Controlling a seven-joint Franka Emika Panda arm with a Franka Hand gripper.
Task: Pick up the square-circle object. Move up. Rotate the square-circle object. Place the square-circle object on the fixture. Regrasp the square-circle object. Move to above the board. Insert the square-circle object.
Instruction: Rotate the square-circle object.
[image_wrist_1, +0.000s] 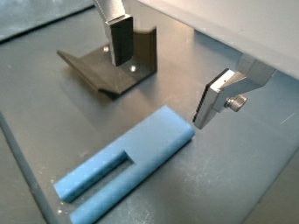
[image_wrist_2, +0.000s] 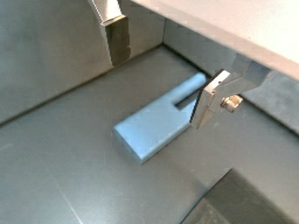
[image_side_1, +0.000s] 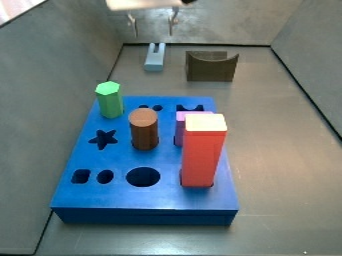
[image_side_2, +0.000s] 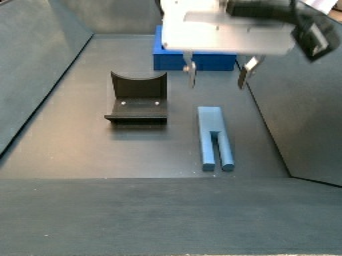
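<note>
Hovering above the square-circle object (image_side_2: 214, 137), your hand (image_side_2: 215, 72) is sitting open, fingers (image_wrist_1: 214, 102) spread and gripping nothing. The peg is lying flat on the grey floor just beside the fixture (image_side_2: 138, 99), well apart from the board (image_side_1: 147, 160).

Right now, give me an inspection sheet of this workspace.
Surface: grey floor, bare around the peg.
Job's things: square-circle object lies flat, untouched; fixture stands beside it, apart; board sits at the other end.
Clutter: green hexagonal peg, brown cylinder, red block on the board.
End effector: gripper open, above the object's far end, holding nothing.
Cables: nothing seen.
Surroundings: grey walls.
</note>
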